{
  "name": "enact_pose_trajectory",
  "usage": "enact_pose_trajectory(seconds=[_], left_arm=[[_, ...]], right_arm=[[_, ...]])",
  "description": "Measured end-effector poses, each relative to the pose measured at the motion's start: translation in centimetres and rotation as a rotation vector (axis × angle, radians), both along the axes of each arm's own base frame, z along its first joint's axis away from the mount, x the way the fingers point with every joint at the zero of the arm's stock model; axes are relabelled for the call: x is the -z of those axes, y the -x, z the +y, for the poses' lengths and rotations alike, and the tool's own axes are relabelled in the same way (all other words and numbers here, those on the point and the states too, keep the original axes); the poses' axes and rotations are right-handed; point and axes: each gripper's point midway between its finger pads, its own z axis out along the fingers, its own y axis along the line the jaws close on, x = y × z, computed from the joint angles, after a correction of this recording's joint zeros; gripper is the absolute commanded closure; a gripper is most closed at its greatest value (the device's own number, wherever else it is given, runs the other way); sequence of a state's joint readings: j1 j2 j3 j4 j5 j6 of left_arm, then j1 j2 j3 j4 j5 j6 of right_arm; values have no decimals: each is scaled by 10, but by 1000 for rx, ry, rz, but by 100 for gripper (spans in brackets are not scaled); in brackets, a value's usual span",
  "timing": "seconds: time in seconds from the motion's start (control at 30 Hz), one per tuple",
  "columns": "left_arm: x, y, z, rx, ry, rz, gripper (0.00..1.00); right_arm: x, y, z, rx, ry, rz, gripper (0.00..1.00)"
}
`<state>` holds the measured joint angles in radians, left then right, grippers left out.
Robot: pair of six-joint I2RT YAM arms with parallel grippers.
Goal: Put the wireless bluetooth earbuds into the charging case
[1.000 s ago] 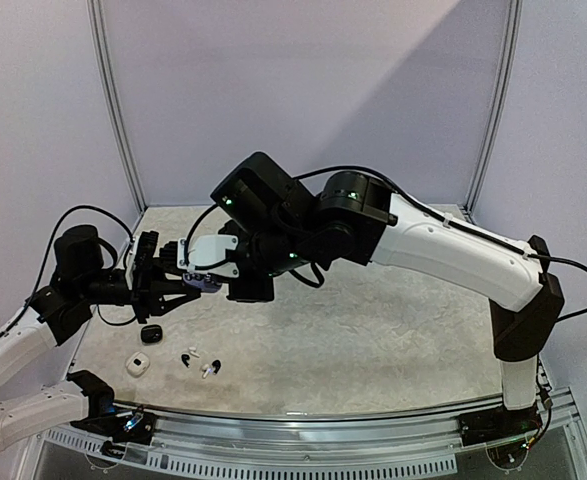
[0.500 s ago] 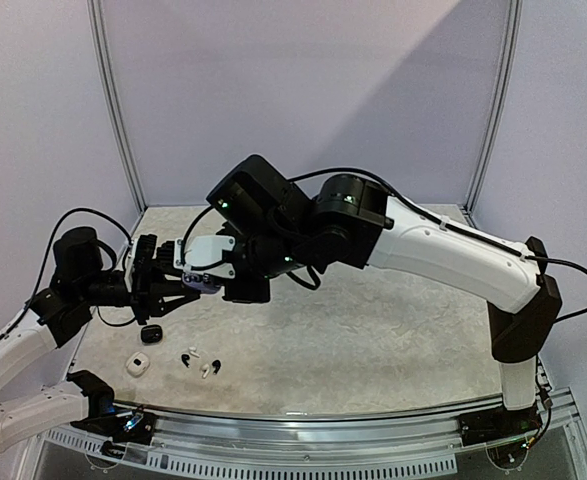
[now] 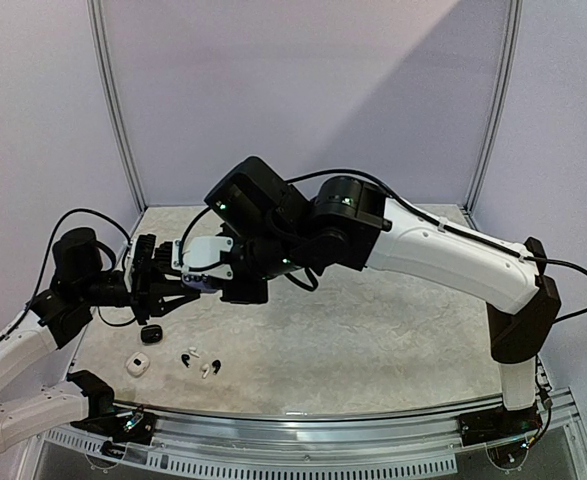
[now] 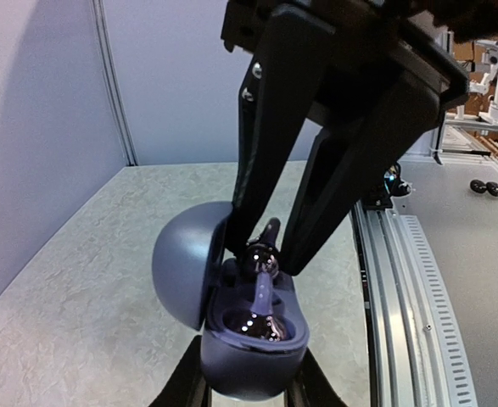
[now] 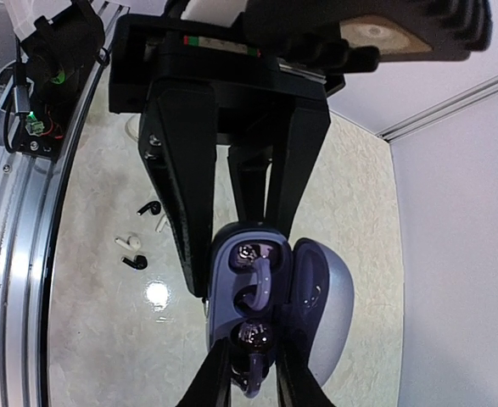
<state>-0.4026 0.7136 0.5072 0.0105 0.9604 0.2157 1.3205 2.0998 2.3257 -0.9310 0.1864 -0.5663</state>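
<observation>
Lavender-grey case [image 4: 250, 360]: clenched at its base in the left tool [image 4: 250, 386], held up off the counter [image 3: 373, 330], lid [image 4: 181, 263] swung open to one side.
Right tool [image 5: 251, 377]: reaches into the open case from the opposite side, a fingertip [image 5: 217, 377] on either side of one earbud; jaws close together, but gripping or already let go cannot be told.
Earbud at the right tool [image 5: 253, 337]: sits between the fingertips, glossy dark head down in the near well, lavender stem pointing back toward the tool; looks seated or nearly so.
Second earbud [image 5: 250, 253]: lies beyond the right tool's tips in the far well, apparently home.
Look: tiny and bean-like, shiny head on a short matte stem, same lavender-grey as the case.
Progress: judged well along for this pair, with one in and one at its well; letting go, backing out and perhaps shutting the lid left to do.
Loose earbuds [image 5: 135, 262]: black and white, on the counter below both tools, near a black case [image 3: 150, 333] and a white case [image 3: 138, 365]; none of these inserted.
</observation>
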Motion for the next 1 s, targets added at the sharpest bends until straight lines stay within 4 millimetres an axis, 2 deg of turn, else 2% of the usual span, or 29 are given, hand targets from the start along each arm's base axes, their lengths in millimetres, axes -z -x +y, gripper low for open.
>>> enact_pose_trajectory(seconds=[0.77,1.0], left_arm=[[-5,1,-1,4,57,77,100],[-6,-1,-1,-8,76,115,100]], right_arm=[[1,2,0,-4,1,11,64],[-2,3,4,-3,-25,24,63]])
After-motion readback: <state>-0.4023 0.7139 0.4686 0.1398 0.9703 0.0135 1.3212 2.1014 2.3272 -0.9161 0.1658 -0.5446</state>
